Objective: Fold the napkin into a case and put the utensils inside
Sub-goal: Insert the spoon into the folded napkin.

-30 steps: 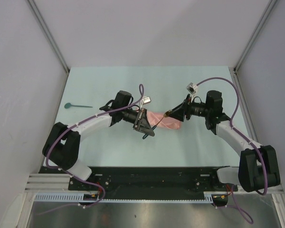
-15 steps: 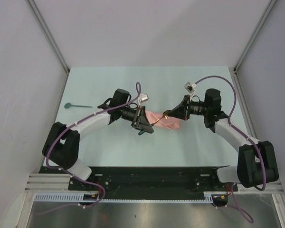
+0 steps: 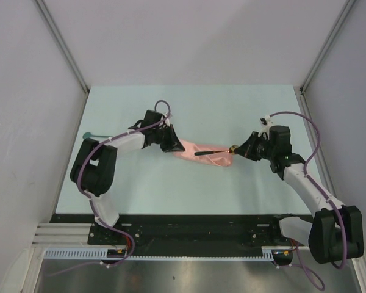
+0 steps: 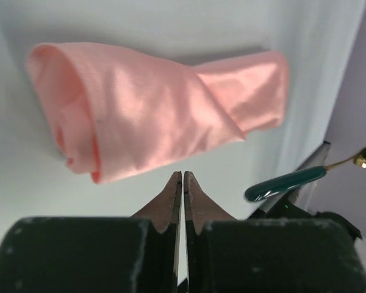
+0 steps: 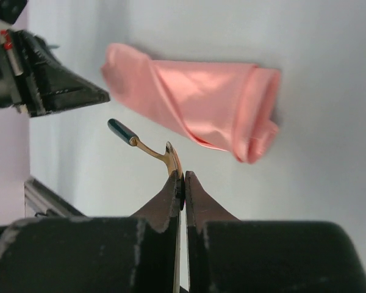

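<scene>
The salmon-pink napkin (image 3: 206, 157) lies folded into a narrow layered case mid-table, also seen in the left wrist view (image 4: 152, 122) and the right wrist view (image 5: 195, 101). My right gripper (image 3: 235, 149) is shut on the golden bowl of one spoon (image 5: 172, 157). Its dark teal handle (image 3: 207, 151) points left over the cloth, held above it. My left gripper (image 3: 174, 144) sits at the napkin's left end, shut and empty (image 4: 183, 177). The other utensil, a teal-green spoon (image 3: 88, 135), lies at the far left, its handle partly hidden by the left arm.
Grey walls with metal frame rails (image 3: 64, 49) enclose the pale green table (image 3: 232, 110) on three sides. The left arm's elbow (image 3: 91, 165) stands near the table's left edge. The black base rail (image 3: 189, 229) runs along the near edge.
The left gripper has drawn back and away to the napkin's left end and shut. The right gripper has pulled back to the right with the golden spoon, so that only the handle stays over the cloth.
</scene>
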Robot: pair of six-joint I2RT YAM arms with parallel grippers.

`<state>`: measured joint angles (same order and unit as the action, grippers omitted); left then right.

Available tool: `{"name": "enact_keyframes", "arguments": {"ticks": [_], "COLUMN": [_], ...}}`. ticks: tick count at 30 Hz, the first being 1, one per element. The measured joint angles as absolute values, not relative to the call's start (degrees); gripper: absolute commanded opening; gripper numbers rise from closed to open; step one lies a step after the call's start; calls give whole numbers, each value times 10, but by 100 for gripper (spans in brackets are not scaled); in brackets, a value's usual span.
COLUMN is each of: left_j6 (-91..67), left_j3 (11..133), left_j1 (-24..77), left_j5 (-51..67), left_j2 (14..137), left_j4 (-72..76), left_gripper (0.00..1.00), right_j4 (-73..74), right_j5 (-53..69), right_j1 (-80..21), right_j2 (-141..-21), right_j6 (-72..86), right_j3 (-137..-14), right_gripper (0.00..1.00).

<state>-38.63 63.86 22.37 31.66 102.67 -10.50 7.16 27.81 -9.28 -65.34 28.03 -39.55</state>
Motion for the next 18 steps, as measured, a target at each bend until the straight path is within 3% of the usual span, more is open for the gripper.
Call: {"name": "enact_keyframes", "arguments": {"ticks": [18], "left_j6": [-390], "left_j3": [690], "left_j1": [210], "left_j5": [222], "left_j2": [1087], "left_j4": [-126], "left_gripper": [0], "right_j4": [91], "right_j5": [214], "right_j1": [-41], "right_j2": [-720], "right_j6": [316], "right_j3": [-387], "right_gripper": [0]}}
